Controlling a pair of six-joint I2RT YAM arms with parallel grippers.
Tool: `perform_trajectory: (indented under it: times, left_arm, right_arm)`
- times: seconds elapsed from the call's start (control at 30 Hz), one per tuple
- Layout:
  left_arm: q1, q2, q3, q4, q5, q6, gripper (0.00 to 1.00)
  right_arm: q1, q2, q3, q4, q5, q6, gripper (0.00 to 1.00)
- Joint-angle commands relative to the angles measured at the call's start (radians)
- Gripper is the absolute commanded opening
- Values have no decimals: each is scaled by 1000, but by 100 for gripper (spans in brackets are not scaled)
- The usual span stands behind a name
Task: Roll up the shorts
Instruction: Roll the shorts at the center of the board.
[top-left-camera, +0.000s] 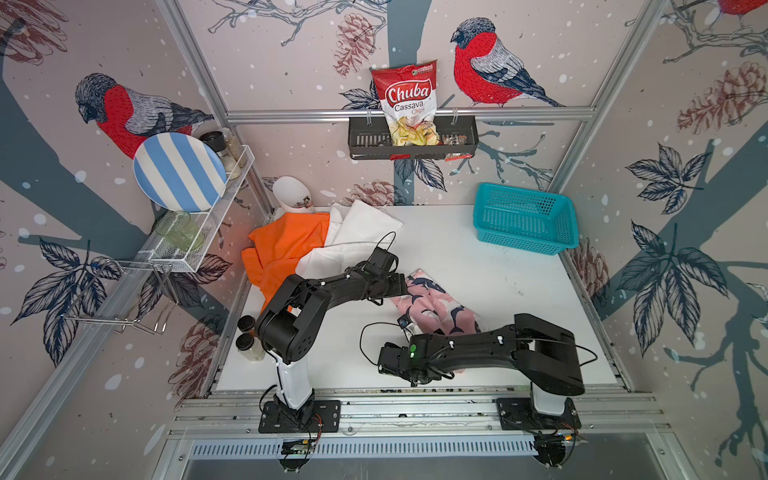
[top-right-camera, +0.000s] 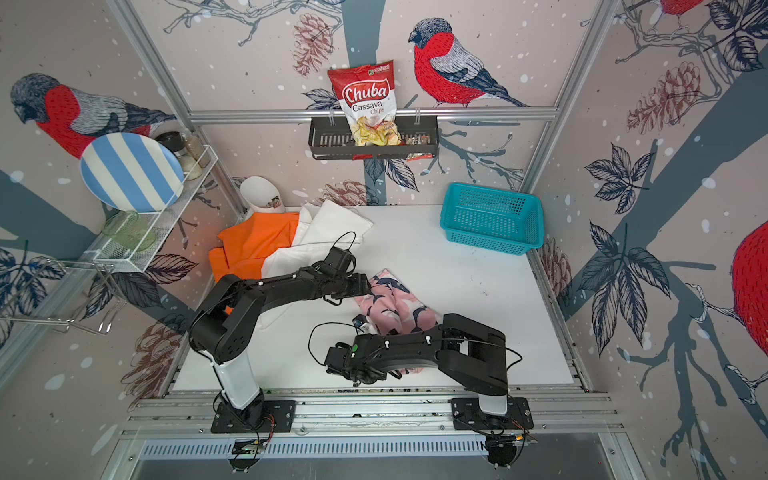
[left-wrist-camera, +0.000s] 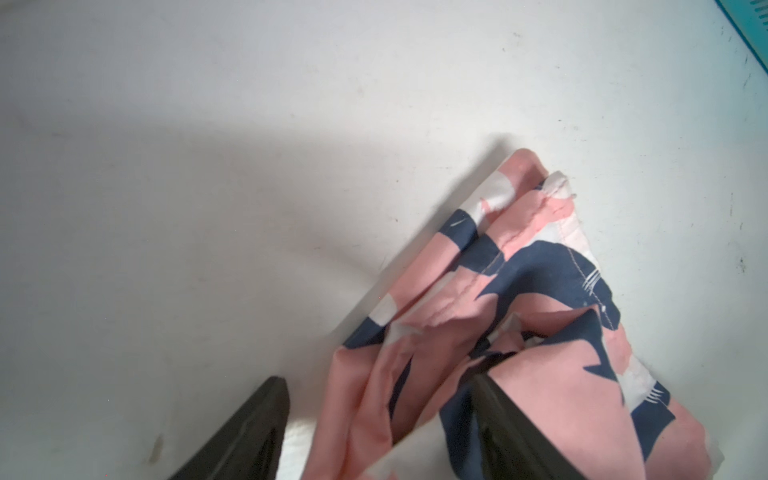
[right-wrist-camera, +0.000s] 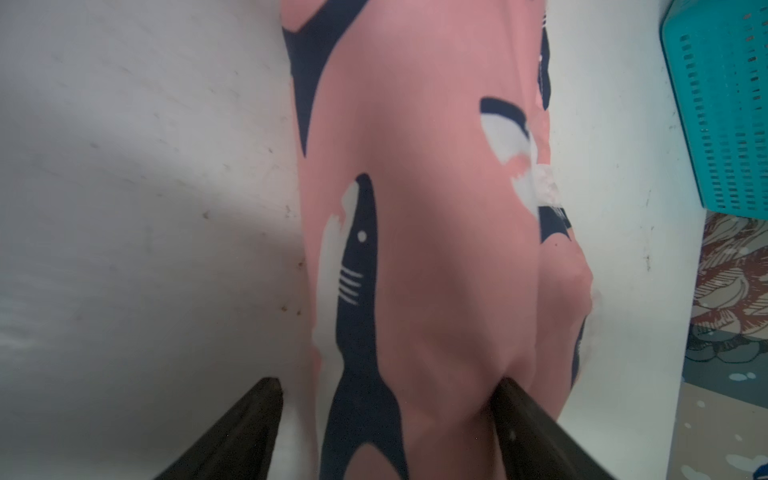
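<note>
The pink shorts (top-left-camera: 432, 299) with the navy-and-white shark print are laid near the middle of the white table (top-left-camera: 478, 257). They are bunched into a long, creased strip. Its near end is hidden in both top views under the right arm.

The far end of the strip is met by the left gripper (left-wrist-camera: 380, 382). In its wrist view the fingers are seen spread wide, with crumpled cloth lying between them. One finger (left-wrist-camera: 498, 407) is set against a fold, while the other (left-wrist-camera: 266, 415) stands over bare table, so nothing is pinched.

The right gripper (right-wrist-camera: 388, 384) is placed at the near end, and its fingers are likewise held apart. One finger (right-wrist-camera: 523, 415) is pressed into the pink cloth and the other (right-wrist-camera: 249, 415) is kept just beside the strip's edge, so no grip is shown here either.

Further out, the white shorts (top-left-camera: 357, 232) and the orange shorts (top-left-camera: 286, 245) are heaped at the back left of the table, the white partly overlapping the orange. A white cup (top-left-camera: 291, 197) is tipped behind them. A teal basket (top-left-camera: 523, 218) is set at the back right corner, well apart from the pink shorts.

On the back wall a bag of chips (top-left-camera: 409, 104) is propped in a black shelf (top-left-camera: 361, 139). On the left wall a striped plate (top-left-camera: 178, 170) is leaned in a wire rack (top-left-camera: 208, 241).
</note>
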Motion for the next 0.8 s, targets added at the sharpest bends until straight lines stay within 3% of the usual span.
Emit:
perform_trajectory:
  times: [0.0,0.1,0.2,0.33,0.57,0.77]
  left_arm:
    - [14,17,-32,-115,-1,5,74]
    - [28,7,-35,-112,-1,8,74]
    - [40,-15,-62,-115,-7,12,74]
    - [51,-70,-70,-131,-28,13,75]
    - [75,-211,-54,-235,-95,35,77]
    - [93,-312,-57,-301,-120,47,78]
  right_arm:
    - [-23,39,-29,3,52,-34,80]
    - [-53,50,-70,70,40,-73,68]
    - [-70,28,-97,129,4,-112,44]
    - [-86,-68,-117,244,-143,-174,26]
    - [-193,-301,-211,537,-616,-194,18]
    - [-402,-435,-443,942,-1099,-77,19]
